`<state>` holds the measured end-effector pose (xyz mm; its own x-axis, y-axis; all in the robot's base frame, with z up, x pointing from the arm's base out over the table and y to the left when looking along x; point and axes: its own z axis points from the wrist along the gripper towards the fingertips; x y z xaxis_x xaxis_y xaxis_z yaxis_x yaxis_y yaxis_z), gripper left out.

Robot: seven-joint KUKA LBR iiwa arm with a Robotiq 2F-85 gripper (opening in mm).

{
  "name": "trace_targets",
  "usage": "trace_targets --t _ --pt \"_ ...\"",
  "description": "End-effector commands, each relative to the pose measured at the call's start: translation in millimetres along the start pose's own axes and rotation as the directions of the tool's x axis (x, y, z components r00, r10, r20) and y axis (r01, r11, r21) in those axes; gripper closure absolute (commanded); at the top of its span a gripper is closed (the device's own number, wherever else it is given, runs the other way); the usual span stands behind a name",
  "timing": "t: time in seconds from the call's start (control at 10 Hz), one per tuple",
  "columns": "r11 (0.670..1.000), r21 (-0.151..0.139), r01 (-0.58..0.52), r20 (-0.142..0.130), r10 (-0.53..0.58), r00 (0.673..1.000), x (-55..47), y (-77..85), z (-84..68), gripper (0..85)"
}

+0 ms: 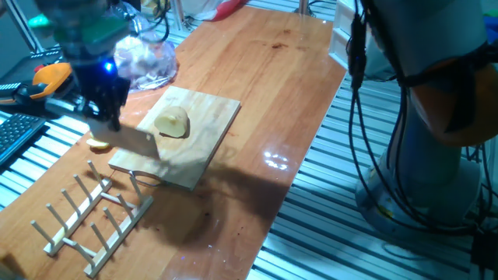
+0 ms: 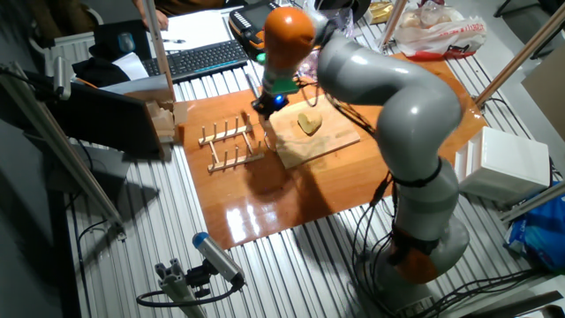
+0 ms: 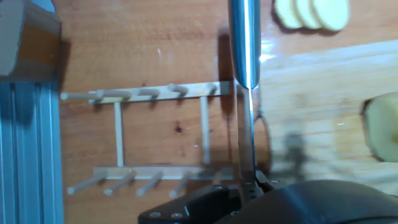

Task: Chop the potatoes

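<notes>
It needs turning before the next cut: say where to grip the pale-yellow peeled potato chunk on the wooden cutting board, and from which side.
Probably grip the potato chunk across its rounded sides, straight down from above: it sits low on the cutting board, so a sideways approach would likely scrape the wood. The gripper holds a steel knife, to be set down first.

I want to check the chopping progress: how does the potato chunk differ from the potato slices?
The potato chunk is one thick, rounded piece; the potato slices are several thin, flat rounds that overlap. The chunk lies on the cutting board; the slices lie on the table beside it. Both are pale yellow.
</notes>
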<state>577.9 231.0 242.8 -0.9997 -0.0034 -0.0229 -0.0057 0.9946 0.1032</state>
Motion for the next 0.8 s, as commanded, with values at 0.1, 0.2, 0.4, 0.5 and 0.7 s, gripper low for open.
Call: trace_targets --t 0.1,0.2,0.4,0.5,0.7 --pt "1.000 0.021 -0.001 0.019 0.001 1.000 -4.9 -15.4 5.7 85.0" --pt "0.999 0.035 0.011 0.020 -0.012 1.000 -8.3 -20.6 10.2 85.0" --pt "0.997 0.071 0.018 0.007 -0.019 1.000 -9.8 -25.8 14.2 85.0" --pt "0.997 0.072 0.030 -0.008 -0.030 1.000 -10.9 -27.3 16.1 85.0" --pt "0.997 0.055 0.059 -0.035 -0.057 0.998 -10.2 -27.4 16.4 85.0"
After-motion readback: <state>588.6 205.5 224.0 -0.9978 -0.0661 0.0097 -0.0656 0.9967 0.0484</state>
